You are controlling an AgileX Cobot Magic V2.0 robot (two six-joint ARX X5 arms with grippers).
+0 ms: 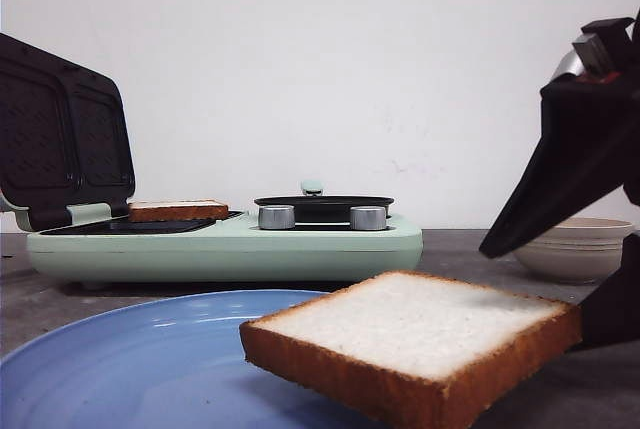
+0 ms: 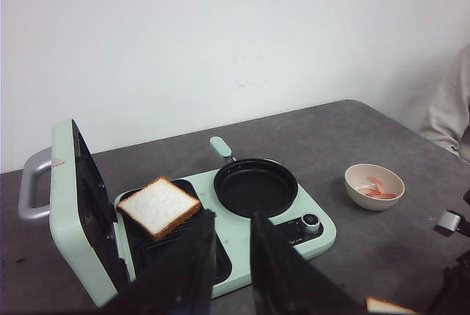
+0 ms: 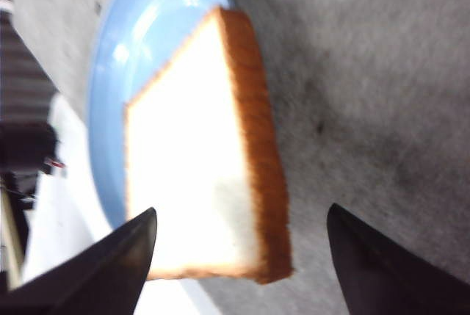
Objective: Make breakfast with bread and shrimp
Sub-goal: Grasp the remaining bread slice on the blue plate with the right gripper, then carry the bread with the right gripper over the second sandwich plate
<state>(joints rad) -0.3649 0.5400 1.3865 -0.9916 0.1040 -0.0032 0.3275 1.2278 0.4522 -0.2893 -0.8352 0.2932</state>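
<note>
Grey worktop (image 2: 382, 131) is sitting in front of a plain white wall (image 1: 330, 59). On it, a mint-green breakfast maker (image 1: 225, 244) is standing with its lid (image 2: 70, 212) swung up and open. 1 slice of bread (image 2: 158, 206) is lying flat on the dark grill plate (crust edges showing brown). Beside it on the same appliance, a small black pan (image 2: 255, 186) is sitting next to 2 silver knobs (image 1: 276, 217).

The second bread slice (image 1: 415, 344) is hanging partly over the rim of a blue plate (image 1: 120, 359), tilted, one end out past the plate above the worktop. The right gripper (image 3: 242, 256) is hovering right at this slice with its fingers (image 3: 110, 263) spread wide apart, 1 on each side; cannot tell if either is touching the crust.

The left gripper (image 2: 228, 271) is hanging in front of the breakfast maker, fingers (image 2: 183, 274) apart, holding nothing.

A beige bowl (image 2: 374, 186) is sitting to the right of the appliance, well apart from it, with the shrimp (image 2: 376, 189) lying inside (small orange-pink pieces).
</note>
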